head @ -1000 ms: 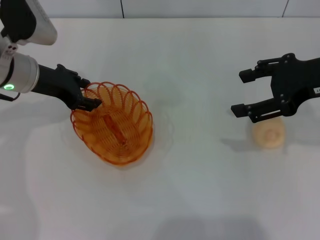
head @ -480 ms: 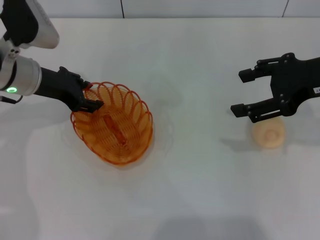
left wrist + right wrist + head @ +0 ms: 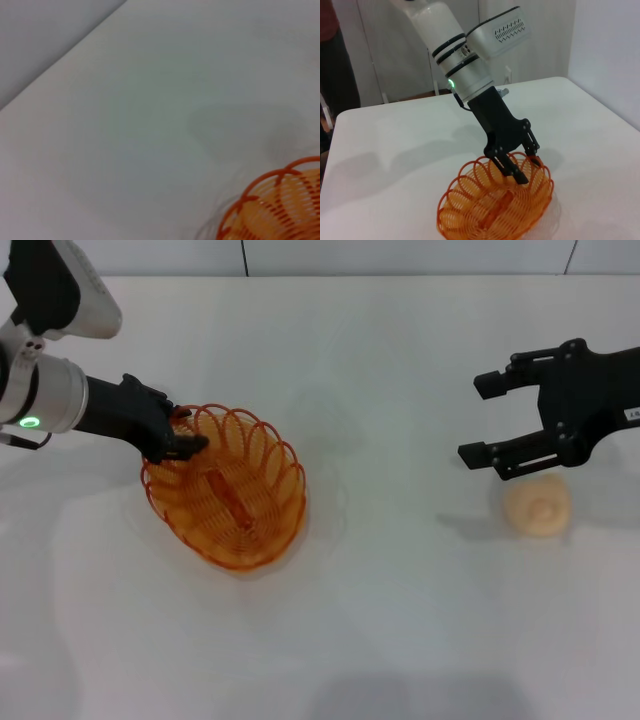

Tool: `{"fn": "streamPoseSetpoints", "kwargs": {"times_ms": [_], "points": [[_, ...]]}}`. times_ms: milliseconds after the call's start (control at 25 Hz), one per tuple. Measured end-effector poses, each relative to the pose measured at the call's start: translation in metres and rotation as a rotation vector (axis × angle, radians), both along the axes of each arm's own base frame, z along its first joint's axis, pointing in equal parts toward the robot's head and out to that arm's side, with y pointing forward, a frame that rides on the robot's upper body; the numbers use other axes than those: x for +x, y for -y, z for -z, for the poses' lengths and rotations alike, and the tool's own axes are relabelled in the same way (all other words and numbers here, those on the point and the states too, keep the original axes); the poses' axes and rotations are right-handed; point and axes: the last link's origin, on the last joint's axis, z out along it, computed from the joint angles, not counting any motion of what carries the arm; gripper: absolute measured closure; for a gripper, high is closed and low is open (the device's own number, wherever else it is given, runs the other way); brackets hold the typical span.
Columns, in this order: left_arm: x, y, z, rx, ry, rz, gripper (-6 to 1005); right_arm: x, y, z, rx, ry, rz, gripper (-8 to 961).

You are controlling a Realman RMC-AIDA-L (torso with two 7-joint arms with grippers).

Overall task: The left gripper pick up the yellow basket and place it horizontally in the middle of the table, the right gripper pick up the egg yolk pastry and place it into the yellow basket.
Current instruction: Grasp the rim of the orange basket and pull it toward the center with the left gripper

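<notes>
The yellow basket (image 3: 232, 492) lies on the white table (image 3: 380, 350), left of centre, its long side running diagonally. My left gripper (image 3: 186, 430) is at the basket's far-left rim. In the right wrist view the left gripper (image 3: 524, 164) has its jaws apart, one finger inside the basket (image 3: 495, 212) and one outside the rim. A bit of the basket's rim shows in the left wrist view (image 3: 280, 205). The egg yolk pastry (image 3: 540, 508) sits at the right of the table. My right gripper (image 3: 472, 420) is open and empty, hovering just beyond and left of the pastry.
The table's far edge meets a pale wall (image 3: 400, 255). In the right wrist view a person in dark clothes (image 3: 337, 65) stands beyond the table's far side.
My left arm has shifted slightly to the right at the basket's rim. My right gripper has hardly moved. The basket and pastry have not moved.
</notes>
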Motion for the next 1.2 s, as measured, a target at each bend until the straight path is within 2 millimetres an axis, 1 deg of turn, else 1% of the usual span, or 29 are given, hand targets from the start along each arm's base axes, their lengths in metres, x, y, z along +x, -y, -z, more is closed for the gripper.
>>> {"fn": "streamPoseSetpoints", "kwargs": {"times_ms": [120,320,520,960,1200], "points": [[-0.0012,-0.0017,0.0014,0.017,-0.004,-0.003,515,-0.0010,0.0000,-0.0003,0.000,0.000,0.002,139],[-0.0021,-0.0029,0.0050,0.025,-0.004,-0.009,705,-0.0022,-0.0002,-0.0007,0.002,0.000,0.001,139],[-0.0021,-0.0034,0.0052,0.027,-0.004,-0.011,726,-0.0037,-0.0006,-0.0010,0.003,0.000,-0.003,140],[0.0030,-0.0076,-0.0007,0.044,0.019,-0.008,747,-0.0048,-0.0008,-0.0016,0.006,0.000,-0.007,140],[0.0060,-0.0064,-0.0020,0.034,0.028,-0.010,780,-0.0045,-0.0011,-0.0023,0.010,-0.001,-0.004,140]]}}
